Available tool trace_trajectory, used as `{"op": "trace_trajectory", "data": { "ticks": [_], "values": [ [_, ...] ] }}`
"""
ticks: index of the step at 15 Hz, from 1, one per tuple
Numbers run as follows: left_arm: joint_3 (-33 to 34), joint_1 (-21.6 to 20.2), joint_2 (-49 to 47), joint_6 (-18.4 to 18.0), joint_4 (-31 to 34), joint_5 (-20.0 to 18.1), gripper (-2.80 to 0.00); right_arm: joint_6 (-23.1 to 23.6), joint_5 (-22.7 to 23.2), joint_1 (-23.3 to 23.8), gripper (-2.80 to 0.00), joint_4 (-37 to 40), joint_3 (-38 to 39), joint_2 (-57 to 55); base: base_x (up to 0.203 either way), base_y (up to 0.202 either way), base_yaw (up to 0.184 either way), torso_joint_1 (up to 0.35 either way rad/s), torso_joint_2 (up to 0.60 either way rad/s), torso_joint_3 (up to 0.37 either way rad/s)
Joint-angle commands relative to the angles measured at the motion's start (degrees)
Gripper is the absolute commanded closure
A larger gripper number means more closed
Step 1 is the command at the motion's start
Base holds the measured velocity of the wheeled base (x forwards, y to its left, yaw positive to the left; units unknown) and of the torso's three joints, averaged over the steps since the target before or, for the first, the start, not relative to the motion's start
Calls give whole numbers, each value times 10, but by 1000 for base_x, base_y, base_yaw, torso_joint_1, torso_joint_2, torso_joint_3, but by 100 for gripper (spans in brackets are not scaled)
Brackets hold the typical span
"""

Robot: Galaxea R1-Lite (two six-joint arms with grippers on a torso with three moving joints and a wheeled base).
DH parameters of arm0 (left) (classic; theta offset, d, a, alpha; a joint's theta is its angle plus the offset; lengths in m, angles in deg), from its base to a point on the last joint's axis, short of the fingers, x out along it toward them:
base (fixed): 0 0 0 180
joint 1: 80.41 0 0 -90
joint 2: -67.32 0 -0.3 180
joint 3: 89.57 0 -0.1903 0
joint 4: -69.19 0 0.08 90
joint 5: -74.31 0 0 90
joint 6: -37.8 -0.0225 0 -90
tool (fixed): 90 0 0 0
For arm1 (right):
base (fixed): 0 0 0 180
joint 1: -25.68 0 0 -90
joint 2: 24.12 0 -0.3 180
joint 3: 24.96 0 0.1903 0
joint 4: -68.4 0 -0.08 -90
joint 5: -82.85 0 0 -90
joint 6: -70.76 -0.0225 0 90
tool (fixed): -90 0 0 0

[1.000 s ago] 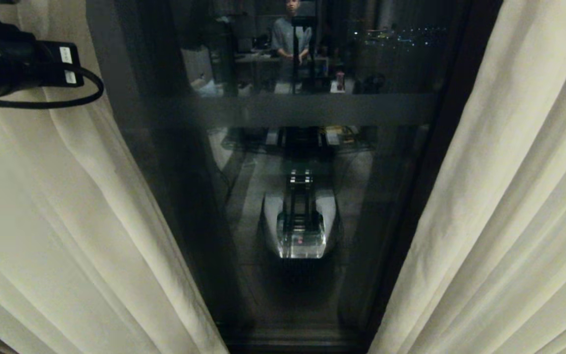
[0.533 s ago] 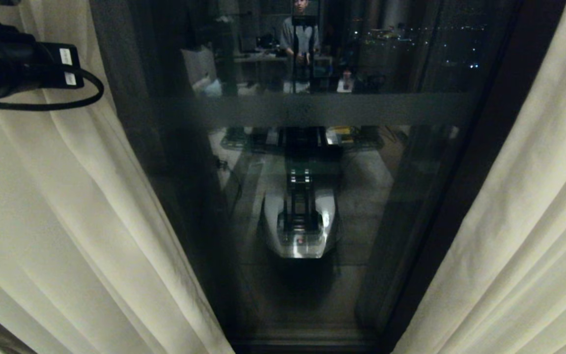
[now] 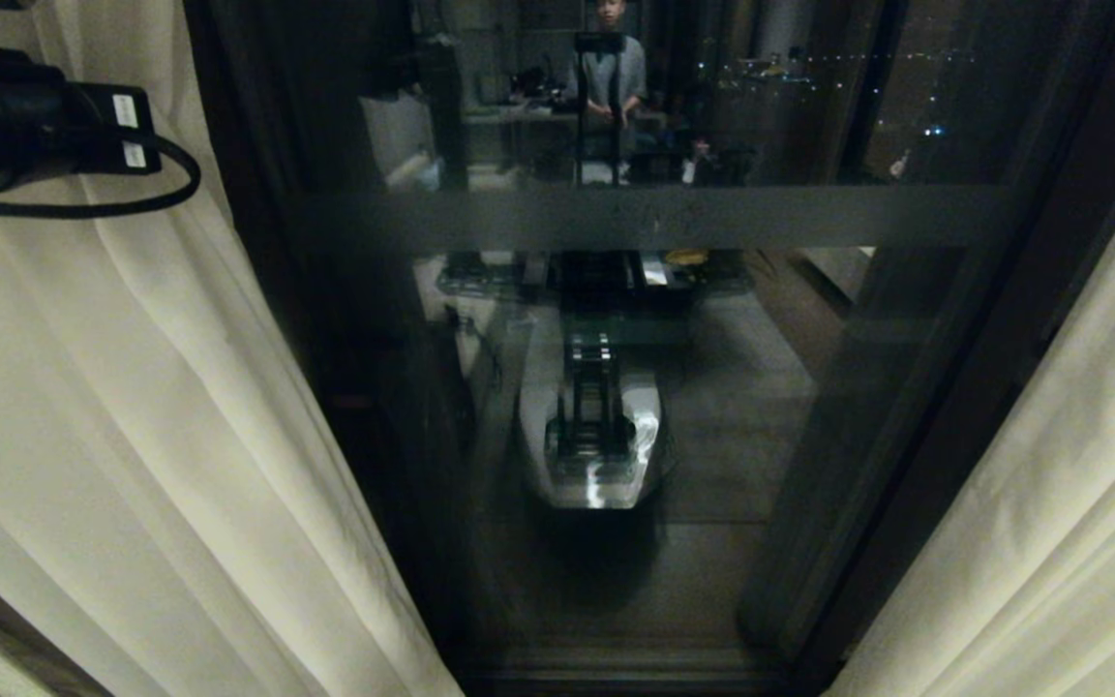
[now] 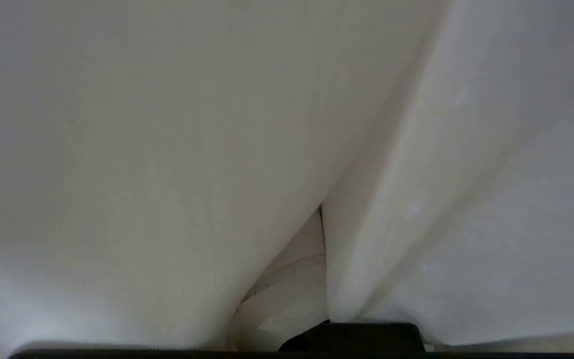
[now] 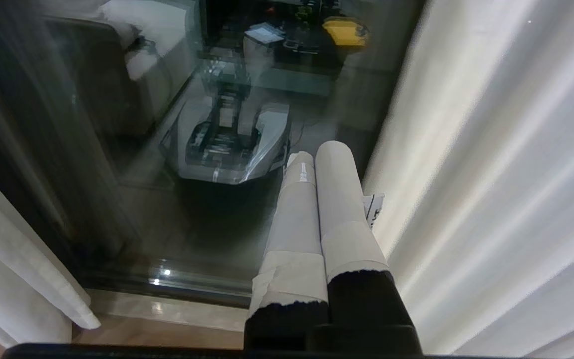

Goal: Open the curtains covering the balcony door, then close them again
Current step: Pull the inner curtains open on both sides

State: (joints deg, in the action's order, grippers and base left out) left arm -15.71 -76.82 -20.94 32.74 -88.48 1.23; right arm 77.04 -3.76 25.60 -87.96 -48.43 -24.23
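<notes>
Wider since a second ago, the gap between the curtains (image 3: 112, 407) bares the balcony door (image 3: 635, 218): opening looks nearly done, closing remains; left gripper (image 4: 324, 279), at ten o'clock, is clamped in fabric, right gripper (image 5: 314, 164) closed, empty.

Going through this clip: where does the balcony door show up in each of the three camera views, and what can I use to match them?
Head view: the balcony door fills the middle, between the curtains.
Left wrist view: not in it; only curtain fabric.
Right wrist view: door glass fills the side away from the curtain, beyond the shut right pincer.
Shared landmark: the robot base's reflection in the glass.
</notes>
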Motion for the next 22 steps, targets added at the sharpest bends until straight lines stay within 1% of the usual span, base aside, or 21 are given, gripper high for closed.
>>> {"op": "trace_trajectory", "data": {
  "ticks": [1,10,18,21,22],
  "values": [
    [0,-1,-1,0,0,1,0,0,0,0,0,0,0,0,0,189,-2,10,10,3],
    [0,-1,-3,0,0,2,0,0,0,0,0,0,0,0,0,181,0,3,2,3],
    [-3,-2,-2,0,-1,4,0,0,0,0,0,0,0,0,0,8,1,0,0,0],
    [-12,-24,-4,0,-3,4,0,0,0,0,0,0,0,0,0,0,0,0,0,0],
    [-17,-37,-6,0,-3,4,0,0,0,0,0,0,0,0,0,0,0,0,0,0]
  ]
}}
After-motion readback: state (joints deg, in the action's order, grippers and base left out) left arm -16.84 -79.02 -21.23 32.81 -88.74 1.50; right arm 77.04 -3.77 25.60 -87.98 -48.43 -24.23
